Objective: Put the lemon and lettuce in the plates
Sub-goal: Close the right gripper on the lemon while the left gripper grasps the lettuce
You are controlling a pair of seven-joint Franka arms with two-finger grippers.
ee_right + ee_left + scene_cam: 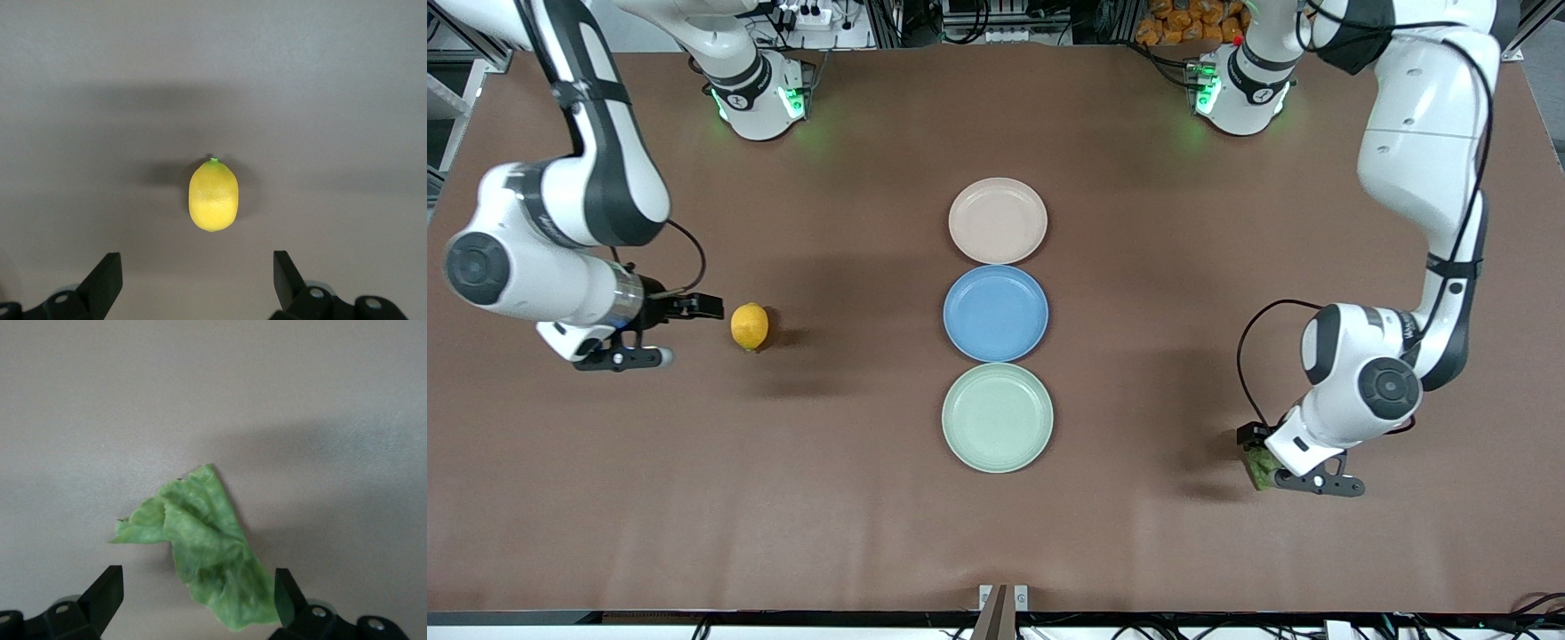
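The lemon (749, 326) lies on the brown table toward the right arm's end. My right gripper (694, 308) is beside it, open and empty. In the right wrist view the lemon (213, 195) lies just ahead of the open right gripper (197, 283). The lettuce (1261, 468) lies toward the left arm's end, mostly hidden under my left gripper (1254, 449). In the left wrist view the lettuce (200, 547) reaches between the open fingers of the left gripper (198, 600), one fingertip (287, 593) at its edge. The beige-pink plate (997, 220) and the mint green plate (997, 417) are empty.
A blue plate (996, 313) sits between the two task plates in a row across the table's middle, also empty. The arm bases stand along the edge farthest from the front camera. A small bracket (1002, 600) sits at the nearest table edge.
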